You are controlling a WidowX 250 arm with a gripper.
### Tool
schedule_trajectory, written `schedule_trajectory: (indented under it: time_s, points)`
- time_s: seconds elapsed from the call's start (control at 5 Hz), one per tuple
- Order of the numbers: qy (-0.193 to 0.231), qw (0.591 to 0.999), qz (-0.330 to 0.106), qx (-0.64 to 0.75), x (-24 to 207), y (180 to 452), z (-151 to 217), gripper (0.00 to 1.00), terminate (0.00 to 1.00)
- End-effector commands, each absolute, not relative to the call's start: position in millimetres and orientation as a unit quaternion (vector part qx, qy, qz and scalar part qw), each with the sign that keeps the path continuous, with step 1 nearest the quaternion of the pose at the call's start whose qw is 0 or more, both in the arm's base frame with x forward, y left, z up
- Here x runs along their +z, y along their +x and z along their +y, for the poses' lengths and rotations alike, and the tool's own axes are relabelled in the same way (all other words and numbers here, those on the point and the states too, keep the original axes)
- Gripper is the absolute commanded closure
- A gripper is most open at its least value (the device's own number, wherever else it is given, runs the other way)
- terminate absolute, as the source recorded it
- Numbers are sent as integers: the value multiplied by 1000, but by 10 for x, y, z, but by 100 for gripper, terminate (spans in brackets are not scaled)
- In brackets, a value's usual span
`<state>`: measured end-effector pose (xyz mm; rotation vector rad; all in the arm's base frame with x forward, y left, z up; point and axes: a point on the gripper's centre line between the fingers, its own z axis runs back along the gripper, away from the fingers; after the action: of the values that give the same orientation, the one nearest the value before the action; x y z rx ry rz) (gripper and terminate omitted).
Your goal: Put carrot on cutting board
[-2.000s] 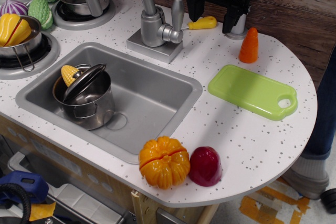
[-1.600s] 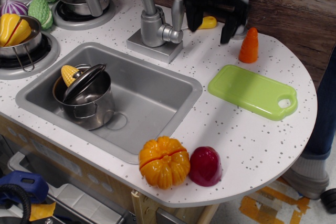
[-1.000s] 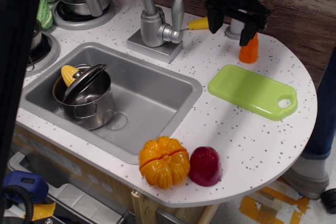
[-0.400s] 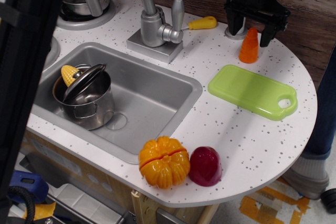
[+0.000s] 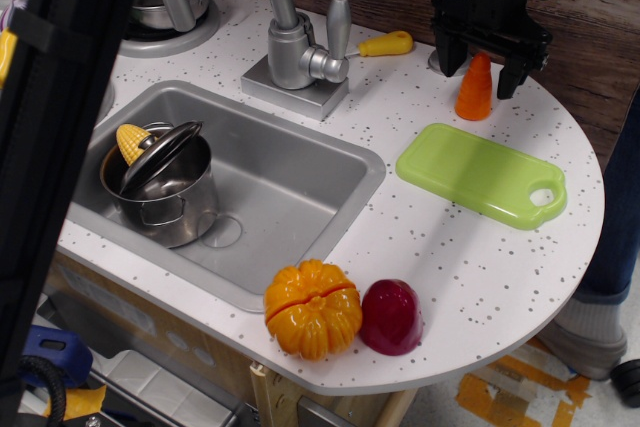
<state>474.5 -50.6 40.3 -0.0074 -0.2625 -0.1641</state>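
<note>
The carrot (image 5: 474, 90), a small bright-orange cone, stands upright on the white counter at the back right. My gripper (image 5: 478, 74) hangs right over it, open, with one black finger on each side of the carrot's upper half; the fingers are apart from it. The lime-green cutting board (image 5: 482, 174) lies flat on the counter just in front of the carrot, its handle hole toward the right edge.
A faucet (image 5: 293, 37) with a grey handle (image 5: 386, 44) stands left of the gripper. The sink (image 5: 290, 197) holds a pot with corn. An orange pumpkin (image 5: 312, 308) and a dark-red vegetable (image 5: 391, 316) sit at the front edge. The arm's black body (image 5: 60, 127) blocks the left side.
The gripper has moved from beside the faucet to the right and down, so that its open fingers now straddle the carrot. The arm's body has swung further into the left of the view.
</note>
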Motion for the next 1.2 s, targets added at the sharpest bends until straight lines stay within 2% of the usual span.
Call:
schedule_trajectory:
  time_s: [0.0,0.2,0.4,0.6,0.8,1.0]
  points:
    - [-18,983,-166,-80,562,4853,-404,0,0]
    - [-22,983,-169,-72,527,4881,-411,0,0]
    - [-29,982,-171,-67,511,4912,-433,100,0]
    - [-15,984,-166,-64,642,4869,-493,100,0]
    - [19,988,-139,-69,1009,4638,-482,100,0]
    - [33,989,-129,-57,1201,4411,-484,100,0]
